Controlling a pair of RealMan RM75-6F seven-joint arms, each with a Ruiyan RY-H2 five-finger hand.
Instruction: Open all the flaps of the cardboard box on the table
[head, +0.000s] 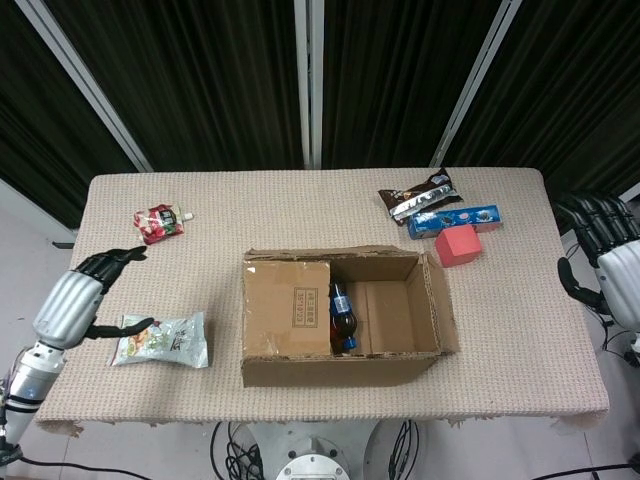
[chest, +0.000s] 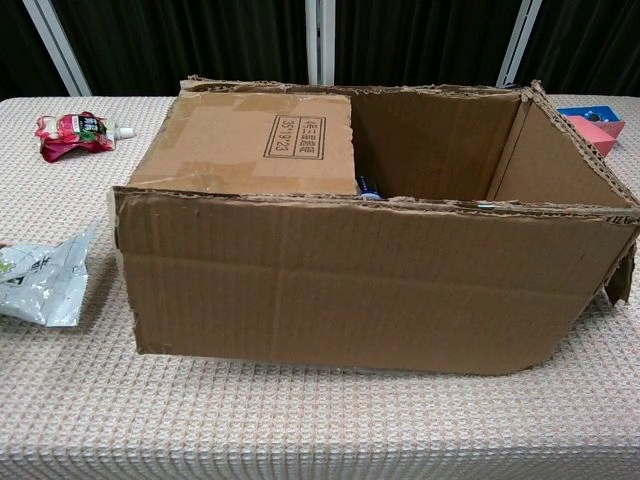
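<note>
The cardboard box (head: 340, 370) stands mid-table, its long front wall filling the chest view (chest: 370, 290). Its left flap (head: 287, 308) still lies flat over the left half (chest: 250, 140). The right flap (head: 447, 305) hangs down outside the right wall, and only its torn edge (chest: 620, 280) shows in the chest view. A dark bottle (head: 342, 318) lies inside the box. My left hand (head: 80, 295) hovers open at the table's left edge, beside the snack bag. My right hand (head: 612, 248) is open beyond the table's right edge, holding nothing. Neither hand shows in the chest view.
A silver snack bag (head: 162, 339) lies left of the box. A red pouch (head: 158, 222) sits at the far left. A brown wrapper (head: 417, 195), a blue packet (head: 455, 220) and a pink block (head: 457, 246) lie behind the box's right end.
</note>
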